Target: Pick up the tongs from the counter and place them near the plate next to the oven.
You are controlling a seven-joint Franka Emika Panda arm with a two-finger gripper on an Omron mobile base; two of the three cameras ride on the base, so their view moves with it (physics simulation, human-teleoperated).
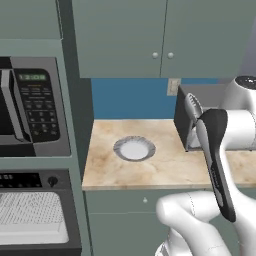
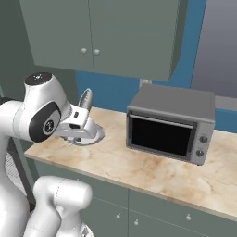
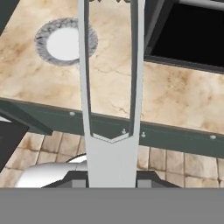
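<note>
My gripper point(image 3: 111, 180) is shut on the joined end of the silver-grey tongs point(image 3: 111, 87). Their two arms point away from the hand, over the front edge of a small marble worktop point(image 3: 175, 94). In the left base view the tongs point(image 1: 192, 106) stick up beside my dark forearm, right of the plate point(image 1: 134, 148). The plate point(image 3: 65, 41), with a grey rim and a white centre, lies flat on the worktop, left of the tongs' tips. The oven point(image 1: 35, 215) sits low at the left, below the worktop's level. The counter with the cooktop is out of view.
A boxy grey toaster oven point(image 2: 171, 122) stands on the worktop right of the plate. A microwave point(image 1: 32, 107) sits in the tall unit above the oven. Grey-green wall cabinets point(image 1: 160, 35) hang over the worktop. Bare marble lies between the plate and the toaster oven.
</note>
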